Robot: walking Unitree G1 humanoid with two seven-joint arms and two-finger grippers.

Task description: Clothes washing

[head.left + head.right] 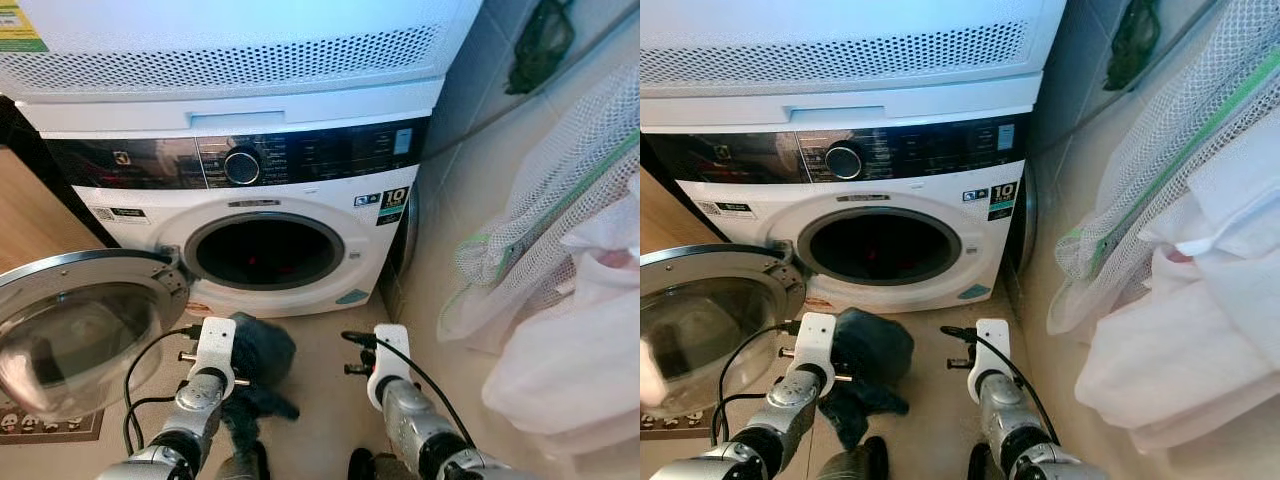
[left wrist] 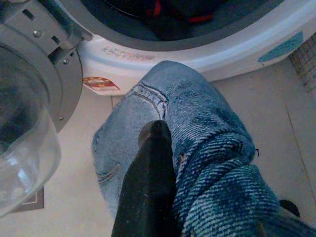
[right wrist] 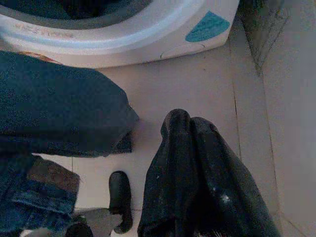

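A washing machine stands on the beige tiled floor, a mat beside it.

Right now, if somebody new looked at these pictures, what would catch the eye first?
Probably the front-loading washing machine straight ahead, with its round glass door swung wide open toward the robot's left and something red inside the dark drum. Next, the blue jeans bunched in the left tool, held low in front of the opening. On the robot's right, white mesh laundry bags hang against the tiled wall.
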